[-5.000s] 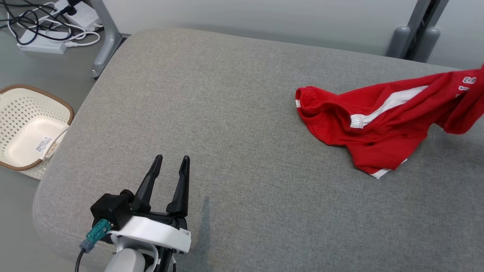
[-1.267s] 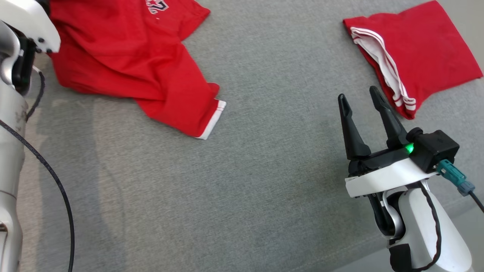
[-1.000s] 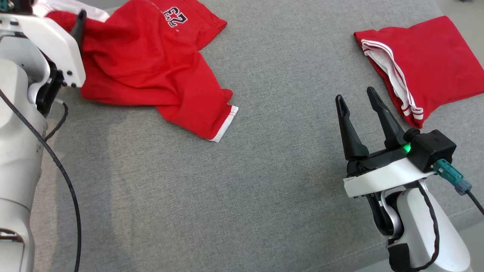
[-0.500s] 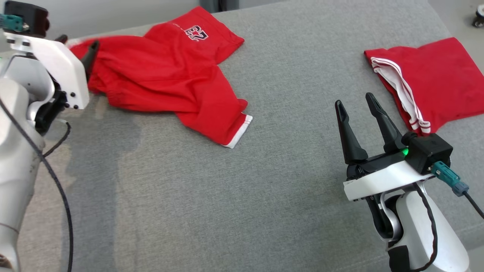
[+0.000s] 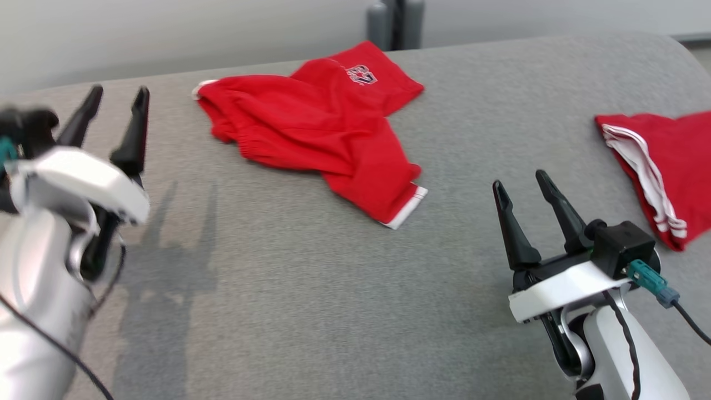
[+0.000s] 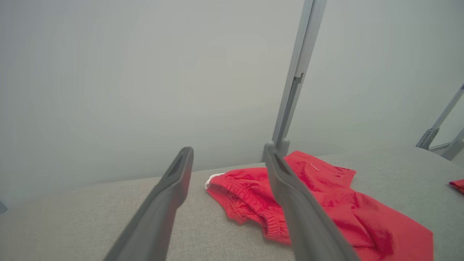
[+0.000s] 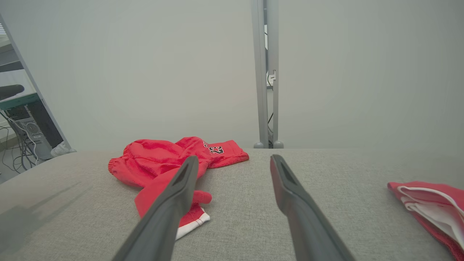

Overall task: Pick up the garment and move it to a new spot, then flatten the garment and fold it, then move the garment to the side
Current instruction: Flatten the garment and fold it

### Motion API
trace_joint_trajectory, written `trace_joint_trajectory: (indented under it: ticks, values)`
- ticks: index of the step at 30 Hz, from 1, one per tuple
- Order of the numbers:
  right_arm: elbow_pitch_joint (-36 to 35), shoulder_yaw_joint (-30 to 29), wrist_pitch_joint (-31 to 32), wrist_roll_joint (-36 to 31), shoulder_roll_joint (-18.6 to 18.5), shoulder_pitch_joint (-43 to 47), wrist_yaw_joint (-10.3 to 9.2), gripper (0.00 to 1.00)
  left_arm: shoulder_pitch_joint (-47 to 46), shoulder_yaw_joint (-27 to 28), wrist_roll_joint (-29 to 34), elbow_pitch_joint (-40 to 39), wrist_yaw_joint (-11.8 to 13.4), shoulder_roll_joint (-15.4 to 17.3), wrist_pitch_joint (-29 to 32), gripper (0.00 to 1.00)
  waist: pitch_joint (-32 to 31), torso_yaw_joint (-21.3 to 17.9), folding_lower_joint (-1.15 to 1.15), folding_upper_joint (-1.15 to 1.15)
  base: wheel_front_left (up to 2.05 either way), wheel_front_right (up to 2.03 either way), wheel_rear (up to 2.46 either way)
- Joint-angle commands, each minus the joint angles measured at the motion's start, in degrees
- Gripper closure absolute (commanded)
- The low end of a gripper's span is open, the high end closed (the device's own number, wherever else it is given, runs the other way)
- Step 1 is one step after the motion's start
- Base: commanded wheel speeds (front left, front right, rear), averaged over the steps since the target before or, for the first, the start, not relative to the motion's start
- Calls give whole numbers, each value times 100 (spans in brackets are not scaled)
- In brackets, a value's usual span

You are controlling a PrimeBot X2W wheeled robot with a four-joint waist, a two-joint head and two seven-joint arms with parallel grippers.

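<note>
both grippers empty – red garment (image 5: 322, 139) crumpled on couch (image 5: 311, 300).

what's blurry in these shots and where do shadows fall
Head view: the left gripper and its pale forearm are motion-smeared, throwing a two-pronged shadow on the grey fabric cushion; the right gripper and crumpled red shorts are sharp. Left wrist view: its near dark fingers look soft-edged.

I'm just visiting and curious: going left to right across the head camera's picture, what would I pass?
In order: left gripper → crumpled red shorts → right gripper → folded red garment.
</note>
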Motion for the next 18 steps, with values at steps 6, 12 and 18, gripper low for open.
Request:
trace_joint_trajectory:
  ticks: [6, 12, 18]
  values:
    - [126, -86, 68, 59, -106, 221, -2, 0, 1211, 179, -75, -930, 377, -233, -622, 0, -219, 555, 0, 0, 0, 0, 0]
    - [287, -181, 171, 233, -194, 266, -2, 0, 2174, 496, -174, -1737, 536, -614, -766, 0, -231, 875, 0, 0, 0, 0, 0]
    - [411, -368, 193, 345, -323, 186, -2, 0, 2730, 959, 54, -2196, 487, -977, -774, 0, -155, 1123, 0, 0, 0, 0, 0]
